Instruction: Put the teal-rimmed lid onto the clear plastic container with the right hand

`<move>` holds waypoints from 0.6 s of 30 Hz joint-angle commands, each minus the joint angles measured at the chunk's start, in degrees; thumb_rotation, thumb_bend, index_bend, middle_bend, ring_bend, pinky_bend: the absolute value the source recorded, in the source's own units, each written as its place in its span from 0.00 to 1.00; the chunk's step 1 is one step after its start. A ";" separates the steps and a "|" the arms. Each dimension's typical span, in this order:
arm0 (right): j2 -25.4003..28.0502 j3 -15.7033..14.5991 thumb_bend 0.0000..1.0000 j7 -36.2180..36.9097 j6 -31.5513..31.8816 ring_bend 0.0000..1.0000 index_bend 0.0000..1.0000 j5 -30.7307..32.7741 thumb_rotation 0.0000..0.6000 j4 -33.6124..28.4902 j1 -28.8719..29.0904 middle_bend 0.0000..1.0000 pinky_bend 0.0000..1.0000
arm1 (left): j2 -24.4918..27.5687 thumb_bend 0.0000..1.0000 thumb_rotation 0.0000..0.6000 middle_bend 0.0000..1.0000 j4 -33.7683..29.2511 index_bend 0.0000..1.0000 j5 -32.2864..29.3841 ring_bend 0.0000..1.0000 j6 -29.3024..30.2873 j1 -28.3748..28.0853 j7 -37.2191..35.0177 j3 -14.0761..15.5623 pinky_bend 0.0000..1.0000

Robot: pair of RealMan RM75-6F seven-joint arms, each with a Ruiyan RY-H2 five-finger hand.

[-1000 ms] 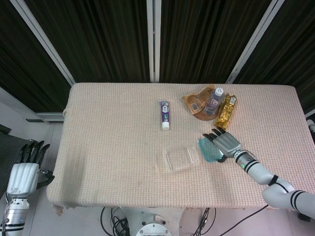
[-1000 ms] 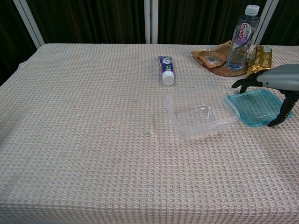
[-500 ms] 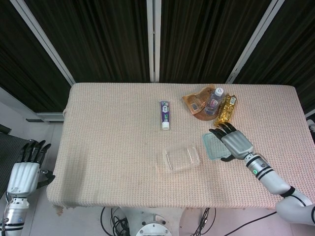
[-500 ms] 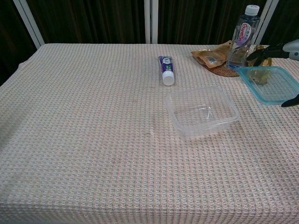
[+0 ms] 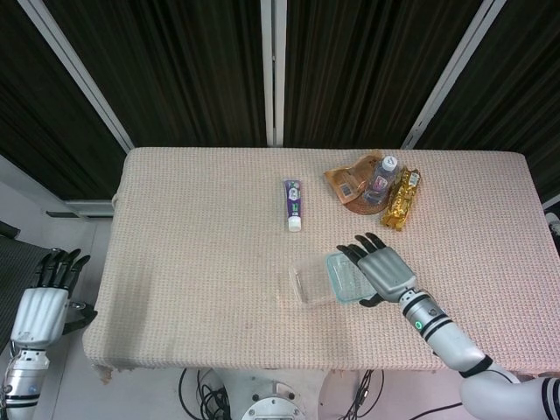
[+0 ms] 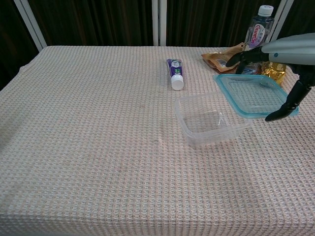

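Observation:
My right hand (image 5: 382, 269) (image 6: 285, 56) holds the teal-rimmed lid (image 5: 344, 277) (image 6: 251, 95) in the air, fingers on its far edge and thumb on its near edge. The lid hangs tilted above the right part of the clear plastic container (image 5: 308, 284) (image 6: 206, 119), which stands open on the table near the middle. Lid and container overlap in the chest view. My left hand (image 5: 44, 302) hangs beside the table's left edge, off the cloth, fingers apart and holding nothing.
A purple toothpaste tube (image 5: 292, 204) (image 6: 174, 73) lies behind the container. At the back right stand a water bottle (image 5: 382, 178) (image 6: 257, 30) on a coaster, a brown snack packet (image 5: 346, 181) and a gold packet (image 5: 402, 199). The woven tablecloth (image 5: 192, 245) covers the table.
My right hand has lifted the lid off the table and carried it left, from beside the container to above its right side. The left hand has stayed put.

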 commanded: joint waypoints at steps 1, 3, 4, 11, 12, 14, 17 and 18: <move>-5.65 0.62 0.16 -9.09 4.01 0.03 0.09 9.23 1.00 -3.60 4.99 0.43 0.00 | -0.43 0.00 1.00 0.05 1.23 0.11 0.06 0.00 -0.23 -0.21 -1.29 -0.04 0.00; -7.42 0.87 0.17 -11.42 4.94 0.03 0.09 11.81 1.00 -3.68 6.68 0.43 0.00 | -0.71 0.00 1.00 0.05 1.90 0.11 0.04 0.00 -0.31 -0.27 -1.97 -0.05 0.00; -8.52 0.98 0.17 -12.91 5.44 0.03 0.09 13.34 1.00 -3.52 7.83 0.43 0.00 | -0.84 0.00 1.00 0.05 2.29 0.11 0.01 0.00 -0.36 -0.29 -2.35 -0.03 0.00; -13.22 1.43 0.17 -18.62 7.83 0.03 0.09 21.24 1.00 -2.10 13.42 0.43 0.00 | -1.21 0.00 1.00 0.05 3.52 0.11 -0.07 0.00 0.02 -0.12 -3.73 -0.05 0.00; -13.63 1.34 0.17 -19.16 8.20 0.03 0.09 22.00 1.00 -1.98 13.92 0.43 0.00 | -1.26 0.00 1.00 0.05 3.62 0.11 -0.09 0.00 0.06 -0.08 -3.83 -0.04 0.00; -14.24 1.11 0.17 -20.15 8.55 0.03 0.09 23.76 1.00 -1.77 15.06 0.43 0.00 | -1.37 0.00 1.00 0.05 3.82 0.11 -0.16 0.00 0.13 0.01 -4.02 0.00 0.00; -14.61 0.66 0.17 -21.63 9.13 0.03 0.09 25.56 1.00 -1.55 16.57 0.43 0.00 | -1.49 0.00 1.00 0.05 3.92 0.11 -0.32 0.00 0.17 0.10 -4.11 0.01 0.00; -14.69 0.49 0.17 -21.97 9.41 0.03 0.09 26.03 1.00 -1.56 17.01 0.43 0.00 | -1.53 0.00 1.00 0.05 3.91 0.11 -0.30 0.00 0.23 0.13 -4.07 0.02 0.00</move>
